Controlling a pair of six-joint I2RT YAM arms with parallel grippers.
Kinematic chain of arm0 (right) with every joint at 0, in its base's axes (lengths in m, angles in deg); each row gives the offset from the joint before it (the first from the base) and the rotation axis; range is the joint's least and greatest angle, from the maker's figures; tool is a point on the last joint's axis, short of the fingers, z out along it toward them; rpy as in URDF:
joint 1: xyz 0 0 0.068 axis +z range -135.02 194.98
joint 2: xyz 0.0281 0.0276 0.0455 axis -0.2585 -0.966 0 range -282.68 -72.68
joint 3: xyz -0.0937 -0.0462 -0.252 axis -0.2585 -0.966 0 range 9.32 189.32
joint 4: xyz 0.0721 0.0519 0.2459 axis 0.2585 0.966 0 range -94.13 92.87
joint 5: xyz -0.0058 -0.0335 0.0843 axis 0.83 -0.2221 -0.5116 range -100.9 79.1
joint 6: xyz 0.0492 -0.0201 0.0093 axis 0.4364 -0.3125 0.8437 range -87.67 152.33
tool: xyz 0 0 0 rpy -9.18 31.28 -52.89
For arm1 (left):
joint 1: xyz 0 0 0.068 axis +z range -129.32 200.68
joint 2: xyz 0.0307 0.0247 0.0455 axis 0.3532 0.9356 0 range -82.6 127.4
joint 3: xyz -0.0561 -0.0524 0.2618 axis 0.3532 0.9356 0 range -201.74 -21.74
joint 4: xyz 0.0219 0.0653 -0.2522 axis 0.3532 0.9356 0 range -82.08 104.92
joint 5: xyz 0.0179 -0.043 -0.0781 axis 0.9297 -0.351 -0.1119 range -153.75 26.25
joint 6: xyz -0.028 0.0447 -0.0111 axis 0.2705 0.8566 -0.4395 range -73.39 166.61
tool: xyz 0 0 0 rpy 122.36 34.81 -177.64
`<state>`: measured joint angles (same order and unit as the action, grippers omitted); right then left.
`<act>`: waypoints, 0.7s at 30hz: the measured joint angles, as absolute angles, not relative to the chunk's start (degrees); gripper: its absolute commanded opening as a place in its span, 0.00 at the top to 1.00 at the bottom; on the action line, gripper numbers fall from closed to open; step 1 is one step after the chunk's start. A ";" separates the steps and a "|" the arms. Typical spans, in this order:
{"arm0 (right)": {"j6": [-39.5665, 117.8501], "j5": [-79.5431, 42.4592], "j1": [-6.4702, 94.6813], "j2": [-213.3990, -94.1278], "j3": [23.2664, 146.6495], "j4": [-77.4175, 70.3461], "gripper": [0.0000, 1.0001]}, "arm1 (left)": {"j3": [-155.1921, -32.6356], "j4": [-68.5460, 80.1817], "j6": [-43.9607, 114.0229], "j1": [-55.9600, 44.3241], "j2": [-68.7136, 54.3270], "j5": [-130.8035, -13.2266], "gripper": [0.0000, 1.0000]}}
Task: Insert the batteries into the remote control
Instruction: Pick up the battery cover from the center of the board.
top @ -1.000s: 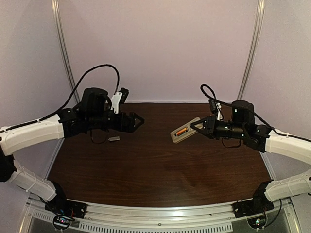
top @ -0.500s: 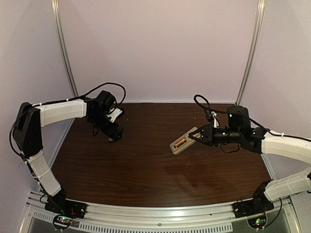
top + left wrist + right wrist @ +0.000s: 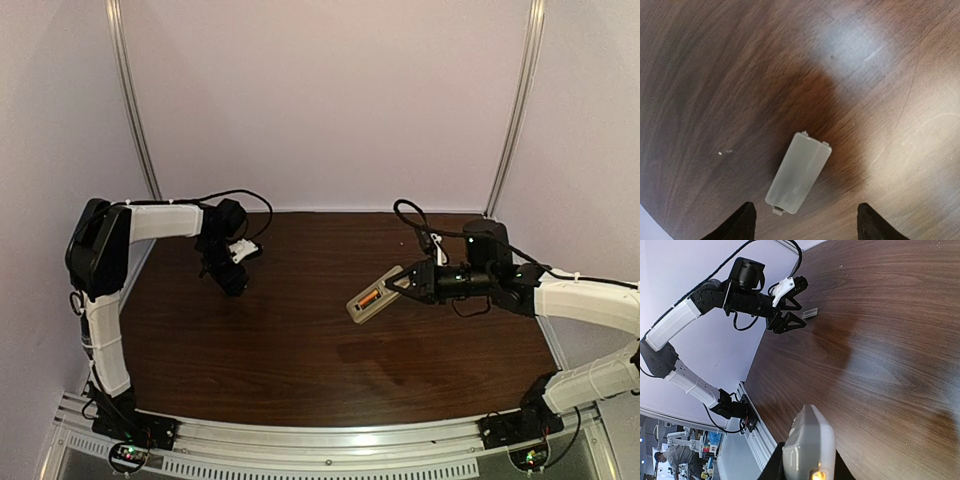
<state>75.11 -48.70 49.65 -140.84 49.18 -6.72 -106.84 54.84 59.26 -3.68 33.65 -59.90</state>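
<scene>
While the right gripper clamps the remote control, tilted above the table right-centre, the left gripper hangs open and empty over a grey cover lying far-left; orange battery sits in the remote.

Left the cover, right the remote.
Cover lies on the table below the left gripper; right gripper holds remote, battery inside.

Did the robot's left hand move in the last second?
Yes. The left hand swung left, toward the metal rail on the left wall, and now points down over the grey battery cover on the table.
</scene>
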 measured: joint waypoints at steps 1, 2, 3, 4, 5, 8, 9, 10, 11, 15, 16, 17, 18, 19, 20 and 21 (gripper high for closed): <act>75.11 -48.72 49.65 -140.84 49.18 -6.81 1.00 | -106.84 54.99 59.95 -3.66 33.87 -59.59 0.32; 75.11 -48.81 49.65 -140.84 49.18 -6.94 1.00 | -106.84 55.01 60.68 -3.59 33.89 -59.42 0.33; 75.11 -48.92 49.65 -140.84 49.18 -7.01 1.00 | -106.91 54.95 61.44 -3.53 33.87 -59.42 0.33; 75.09 -49.05 49.65 -140.84 49.18 -7.05 1.00 | -107.00 54.82 62.49 -3.44 33.84 -59.46 0.34; 75.09 -49.10 49.65 -140.84 49.18 -7.11 1.00 | -107.04 54.49 63.67 -3.26 33.84 -59.63 0.34; 75.07 -49.38 49.65 -140.89 49.18 -7.29 1.00 | -107.04 53.83 67.17 -2.37 33.62 -61.03 0.35; 74.98 -49.51 49.65 -140.95 49.18 -7.35 1.00 | -107.17 53.70 68.17 -1.93 33.54 -61.75 0.36; 74.89 -49.55 49.65 -141.04 49.18 -7.33 1.00 | -107.43 53.70 68.98 -1.54 33.54 -62.52 0.37; 74.78 -49.60 49.65 -141.19 49.18 -7.35 1.00 | -107.81 53.59 69.77 -1.03 33.54 -63.35 0.38; 74.67 -49.71 49.65 -141.72 49.18 -7.31 1.00 | -109.97 53.53 72.30 1.20 33.56 -66.56 0.42; 74.67 -49.71 49.65 -141.76 49.18 -7.31 1.00 | -110.65 53.61 72.81 1.76 33.60 -67.52 0.43; 74.67 -49.73 49.65 -141.78 49.18 -7.31 1.00 | -111.15 53.61 73.20 2.16 33.65 -68.29 0.44; 74.67 -49.73 49.65 -141.78 49.18 -7.31 1.00 | -111.52 53.61 73.57 2.53 33.73 -69.10 0.45; 74.67 -49.73 49.65 -141.78 49.18 -7.31 1.00 | -111.76 53.64 74.03 2.81 33.89 -69.91 0.46; 74.65 -49.73 49.65 -141.81 49.18 -7.29 1.00 | -111.81 53.70 74.36 3.01 34.04 -70.56 0.47; 74.61 -49.73 49.65 -141.81 49.18 -7.27 1.00 | -111.83 53.85 74.69 3.08 34.26 -71.13 0.48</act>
<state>74.61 -49.73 49.65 -141.81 49.18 -7.27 -111.83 53.85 74.69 3.08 34.26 -71.13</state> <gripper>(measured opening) 0.202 0.545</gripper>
